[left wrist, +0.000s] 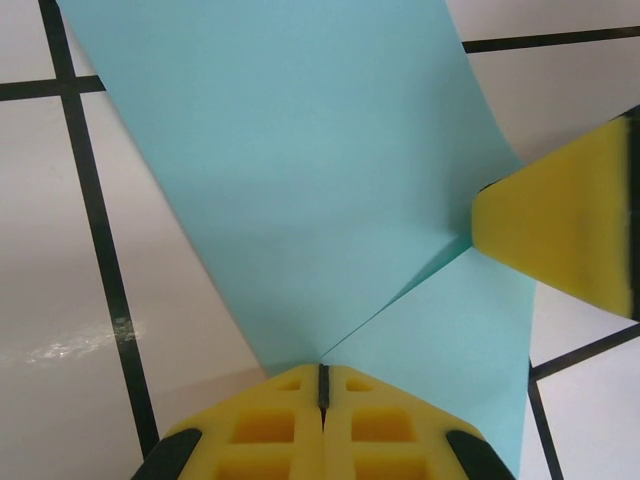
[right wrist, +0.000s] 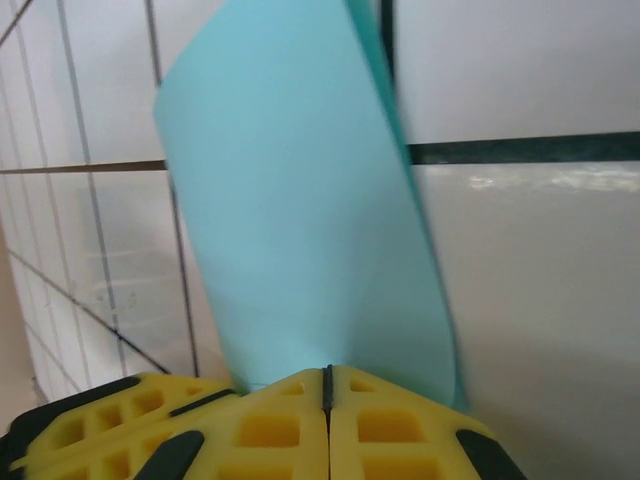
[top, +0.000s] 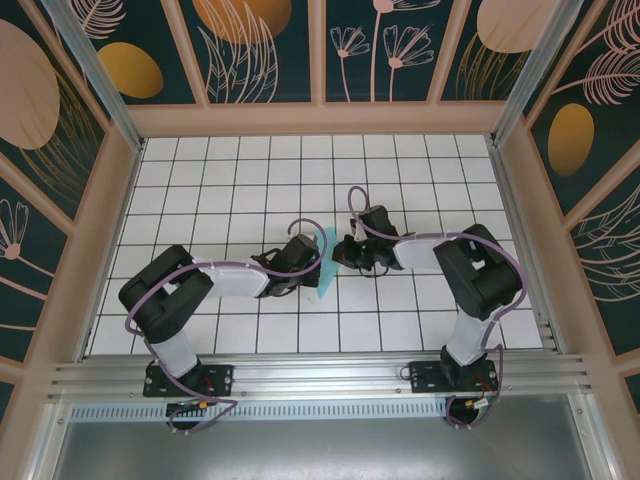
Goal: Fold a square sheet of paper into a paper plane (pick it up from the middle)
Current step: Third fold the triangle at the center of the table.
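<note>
Left wrist view: creased turquoise sheet of paper (left wrist: 300, 180), clamped tight in left gripper (left wrist: 323, 385) and right gripper (right wrist: 327, 385).

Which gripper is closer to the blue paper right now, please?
Neither: both are shut on the paper. The left gripper pinches it from the left, the right gripper from the right.
</note>
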Controlling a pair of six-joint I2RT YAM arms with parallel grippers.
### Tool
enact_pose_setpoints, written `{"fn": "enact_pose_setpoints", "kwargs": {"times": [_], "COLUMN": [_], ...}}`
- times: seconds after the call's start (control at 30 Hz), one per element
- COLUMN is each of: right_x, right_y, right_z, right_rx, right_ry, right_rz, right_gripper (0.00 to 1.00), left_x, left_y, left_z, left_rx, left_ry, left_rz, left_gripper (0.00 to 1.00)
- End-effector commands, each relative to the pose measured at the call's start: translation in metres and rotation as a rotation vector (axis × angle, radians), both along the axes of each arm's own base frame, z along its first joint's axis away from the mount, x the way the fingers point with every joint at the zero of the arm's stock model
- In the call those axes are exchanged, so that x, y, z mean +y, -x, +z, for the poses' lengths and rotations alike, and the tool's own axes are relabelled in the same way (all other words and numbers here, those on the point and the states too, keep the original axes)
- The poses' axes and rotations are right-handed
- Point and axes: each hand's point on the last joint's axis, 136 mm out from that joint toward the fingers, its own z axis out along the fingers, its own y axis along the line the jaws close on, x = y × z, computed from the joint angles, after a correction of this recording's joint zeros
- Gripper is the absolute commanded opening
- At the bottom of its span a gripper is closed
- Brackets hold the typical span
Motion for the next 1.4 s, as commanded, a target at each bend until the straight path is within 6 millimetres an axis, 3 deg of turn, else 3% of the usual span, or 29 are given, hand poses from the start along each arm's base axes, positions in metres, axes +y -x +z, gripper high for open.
{"fn": "enact_pose_setpoints", "kwargs": {"times": [0.0,0.13,0.33,0.43,0.6,0.83,1.03,1.13,1.27,1.37], "right_x": [-0.008,-0.007,0.0,-0.004,0.007,0.034,0.021,0.025,0.03,0.03], "right_y": [-0.002,0.002,0.003,0.01,0.043,0.069,0.081,0.082,0.086,0.094], "right_z": [-0.016,-0.023,0.032,0.042,0.034,0.019,-0.016,-0.011,0.013,0.016], "right_rx": [0.01,0.035,-0.038,-0.049,-0.01,0.03,0.087,0.078,0.035,0.031], "right_ry": [0.057,0.052,-0.052,-0.045,-0.089,-0.095,-0.016,-0.03,-0.087,-0.091], "right_rz": [-0.013,-0.001,0.006,-0.009,0.004,0.049,0.023,0.044,0.057,0.068], "right_gripper": [0.08,0.07,0.08,0.09,0.08,0.07,0.06,0.06,0.08,0.08], "left_x": [0.023,0.022,0.022,0.019,0.016,0.016,0.015,0.014,0.014,0.014], "left_y": [0.015,0.015,0.016,0.015,0.013,0.014,0.014,0.013,0.014,0.014], "left_z": [-0.025,-0.025,-0.025,-0.022,-0.018,-0.019,-0.02,-0.019,-0.019,-0.019], "left_rx": [0.071,0.072,0.075,0.072,0.069,0.073,0.073,0.071,0.074,0.073], "left_ry": [-0.114,-0.11,-0.109,-0.095,-0.084,-0.081,-0.076,-0.076,-0.078,-0.078], "left_rz": [0.0,-0.005,-0.007,-0.003,-0.004,-0.007,-0.007,-0.01,-0.015,-0.012], "left_gripper": [0.0,0.0,0.0,0.0,0.0,0.0,0.0,0.0,0.0,0.0]}}
